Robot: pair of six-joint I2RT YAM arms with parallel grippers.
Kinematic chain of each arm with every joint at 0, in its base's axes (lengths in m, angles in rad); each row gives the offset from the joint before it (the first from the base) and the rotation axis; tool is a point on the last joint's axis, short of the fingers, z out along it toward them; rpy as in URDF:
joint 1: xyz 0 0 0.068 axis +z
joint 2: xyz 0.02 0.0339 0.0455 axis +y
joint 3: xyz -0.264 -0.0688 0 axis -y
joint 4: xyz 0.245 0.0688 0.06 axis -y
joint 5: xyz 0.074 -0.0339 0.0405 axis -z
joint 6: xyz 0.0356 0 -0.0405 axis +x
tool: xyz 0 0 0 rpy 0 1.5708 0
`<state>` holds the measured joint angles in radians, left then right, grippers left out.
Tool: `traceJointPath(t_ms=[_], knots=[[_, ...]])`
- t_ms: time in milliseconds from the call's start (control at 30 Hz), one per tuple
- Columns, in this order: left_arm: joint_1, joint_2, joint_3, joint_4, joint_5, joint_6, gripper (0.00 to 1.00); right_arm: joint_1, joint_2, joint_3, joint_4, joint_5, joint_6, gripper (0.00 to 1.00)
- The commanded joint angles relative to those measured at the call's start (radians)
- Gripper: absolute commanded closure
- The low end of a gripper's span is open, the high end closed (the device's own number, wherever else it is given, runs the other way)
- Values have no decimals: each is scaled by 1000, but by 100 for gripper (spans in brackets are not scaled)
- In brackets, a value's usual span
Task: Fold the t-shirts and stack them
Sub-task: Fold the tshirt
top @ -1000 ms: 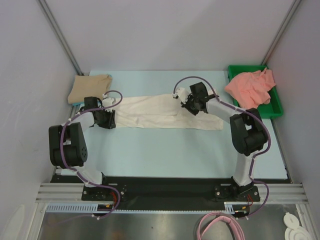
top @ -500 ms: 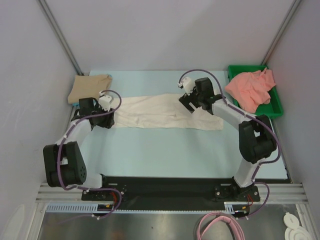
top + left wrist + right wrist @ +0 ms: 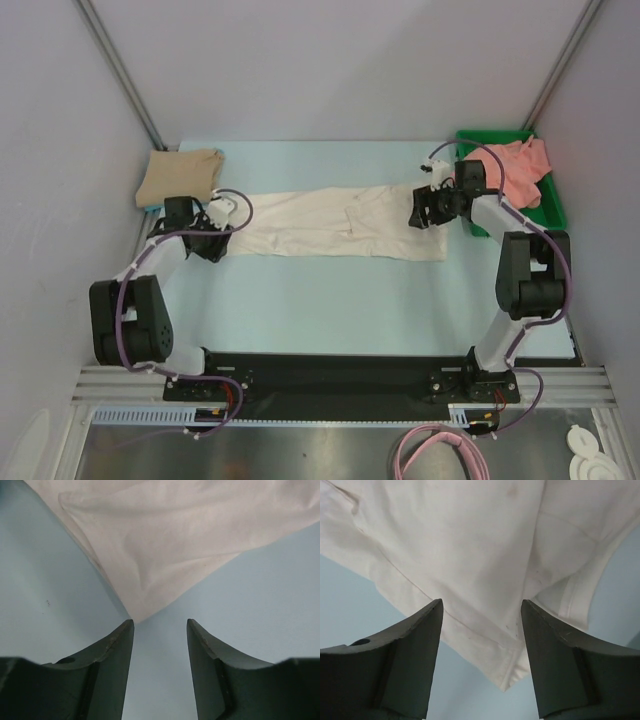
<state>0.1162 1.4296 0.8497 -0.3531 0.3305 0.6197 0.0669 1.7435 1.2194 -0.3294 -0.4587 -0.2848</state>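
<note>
cream-white t-shirt (image 3: 330, 222), left gripper (image 3: 160, 625) parted at its corner, right gripper (image 3: 481, 605) parted over its hem, both empty

The spread shirt (image 3: 330, 222) lies across the middle of the bench (image 3: 330, 300). A folded shirt (image 3: 180, 178) sits behind its left end. The tray (image 3: 548, 215) stands behind its right end, a third shirt (image 3: 520, 170) heaped in it.
</note>
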Motion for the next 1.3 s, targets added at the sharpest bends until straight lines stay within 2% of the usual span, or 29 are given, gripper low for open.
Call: traceJointPath(t_ms=[0, 167, 300, 333, 500, 667, 700, 767, 800, 900, 1067, 1267], knots=[[7, 61, 51, 41, -68, -15, 48, -53, 34, 57, -94, -89, 41, 32], [42, 159, 91, 88, -70, -87, 54, -88, 36, 39, -103, -45, -4, 31], [48, 239, 135, 54, -57, -112, 59, -104, 77, 60, -141, -41, -16, 29], [48, 265, 141, 48, -59, -115, 62, -107, 86, 68, -163, -43, -14, 29], [50, 285, 140, 52, -71, -109, 68, -110, 126, 78, -169, -26, -16, 30], [50, 290, 132, 49, -97, -95, 78, -110, 186, 111, -200, -3, -25, 35], [50, 292, 132, 48, -100, -92, 81, -110, 192, 114, -200, 8, -28, 41], [50, 292, 126, 43, -105, -87, 97, -110, 220, 132, -218, 11, -37, 57], [50, 290, 121, 43, -110, -86, 100, -110, 226, 140, -226, 20, -43, 72], [50, 284, 101, 51, -122, -81, 100, -111, 231, 143, -229, 38, -47, 88], [50, 269, 71, 49, -140, -80, 99, -111, 222, 143, -220, 52, -40, 100], [51, 163, -32, 48, -157, -78, 100, -110, 243, 170, -211, 98, -40, 100]])
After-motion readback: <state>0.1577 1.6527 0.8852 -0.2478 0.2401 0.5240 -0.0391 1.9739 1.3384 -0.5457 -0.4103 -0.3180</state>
